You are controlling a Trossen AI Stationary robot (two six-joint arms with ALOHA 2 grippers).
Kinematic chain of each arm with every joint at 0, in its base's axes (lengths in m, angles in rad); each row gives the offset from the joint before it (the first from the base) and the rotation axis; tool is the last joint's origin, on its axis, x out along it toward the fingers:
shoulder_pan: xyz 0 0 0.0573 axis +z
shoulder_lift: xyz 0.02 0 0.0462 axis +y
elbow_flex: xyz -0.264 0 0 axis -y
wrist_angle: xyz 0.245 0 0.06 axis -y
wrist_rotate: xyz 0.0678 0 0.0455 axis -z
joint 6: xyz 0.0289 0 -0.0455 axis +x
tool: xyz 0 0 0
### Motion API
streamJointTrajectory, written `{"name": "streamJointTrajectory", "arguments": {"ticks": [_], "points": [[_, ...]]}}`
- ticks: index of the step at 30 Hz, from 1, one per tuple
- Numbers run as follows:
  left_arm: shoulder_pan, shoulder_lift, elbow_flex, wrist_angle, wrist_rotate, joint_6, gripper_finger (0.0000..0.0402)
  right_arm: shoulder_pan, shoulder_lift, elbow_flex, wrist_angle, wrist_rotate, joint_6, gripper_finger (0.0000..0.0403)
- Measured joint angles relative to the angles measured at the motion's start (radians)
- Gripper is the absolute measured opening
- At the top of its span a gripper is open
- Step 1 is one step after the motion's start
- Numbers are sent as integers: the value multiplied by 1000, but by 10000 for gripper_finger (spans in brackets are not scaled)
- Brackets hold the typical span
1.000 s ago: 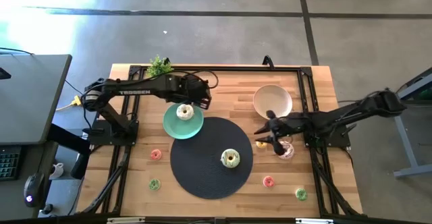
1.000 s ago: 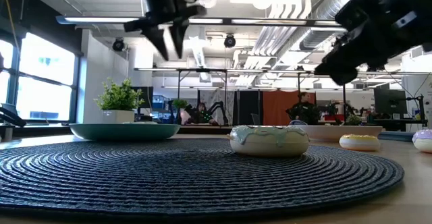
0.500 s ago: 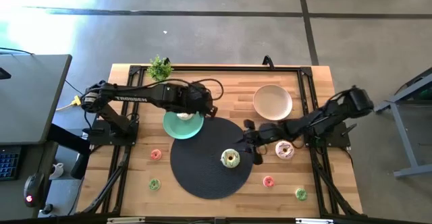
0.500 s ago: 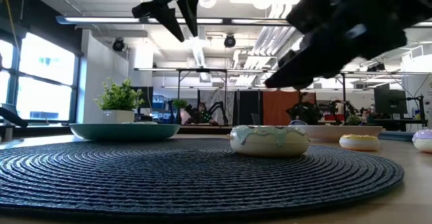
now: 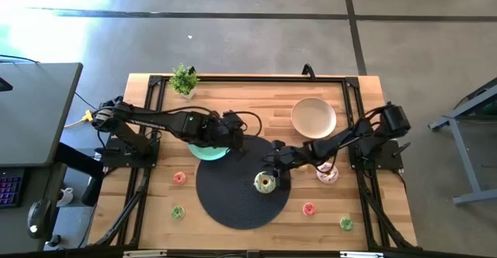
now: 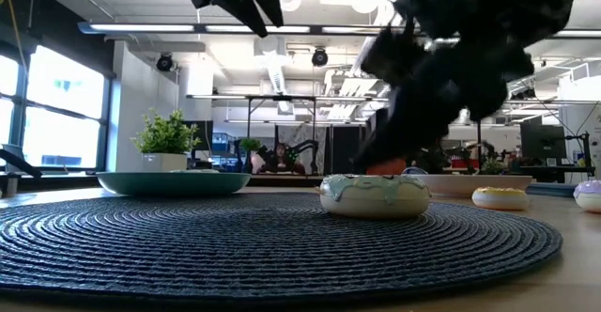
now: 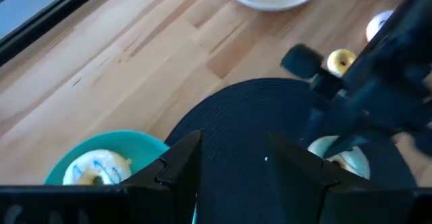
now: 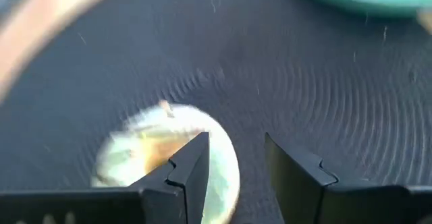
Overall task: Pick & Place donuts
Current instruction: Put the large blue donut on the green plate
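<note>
Reaching in from the right, your right gripper [image 5: 271, 162] has swung leftward off the pink donut [image 5: 327, 173] and now hovers, fingers apart, over the pale green donut [image 5: 265, 183] on the dark round mat [image 5: 225, 200], so that looks like your next pick. Your left gripper [image 5: 234, 141], fingers apart and empty, is high up by the right edge of the mint-green plate [image 5: 203, 151] holding the white donut [image 7: 94, 166]. Underneath is a wooden table [image 5: 256, 106], with an open workshop behind.

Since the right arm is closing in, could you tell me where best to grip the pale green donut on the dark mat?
The pale green donut lies flat on the dark mat, so probably from straight above, the open right gripper pinching across the ring's outer edges.
</note>
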Motion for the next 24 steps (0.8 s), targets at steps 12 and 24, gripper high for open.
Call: {"name": "streamJointTrajectory", "arguments": {"ticks": [12,24], "points": [[-4,0,0,47,75,2,159,1,48,15,-3,12,8,91],[-4,0,0,60,80,-28,159,4,-27,10,-23,-23,-28,9]]}}
